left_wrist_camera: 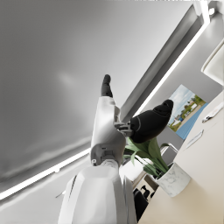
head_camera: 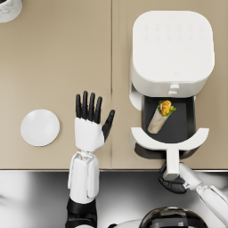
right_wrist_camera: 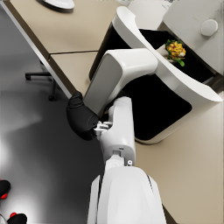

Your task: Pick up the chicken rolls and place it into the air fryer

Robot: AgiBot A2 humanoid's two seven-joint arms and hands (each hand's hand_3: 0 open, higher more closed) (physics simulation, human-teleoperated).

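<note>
The chicken roll (head_camera: 160, 116) lies in the air fryer (head_camera: 171, 49) drawer, whose handle (head_camera: 172, 164) the right hand (head_camera: 173, 183) grips; left hand (head_camera: 90, 122) spread.

Glossy white arm shells end in a dark left hand (head_camera: 90, 119) and right hand (head_camera: 172, 184).

I see a round white empty plate (head_camera: 40, 128) on the beige worktop (head_camera: 58, 67), a white marbled pot (head_camera: 9, 9) at its far-left corner, holding a green plant (left_wrist_camera: 146, 153).

Lighting: was bright, even, diffuse.
Shadows: were soft beneath the air fryer (head_camera: 171, 53).
Sharpness: was slightly blurred throughout.
</note>
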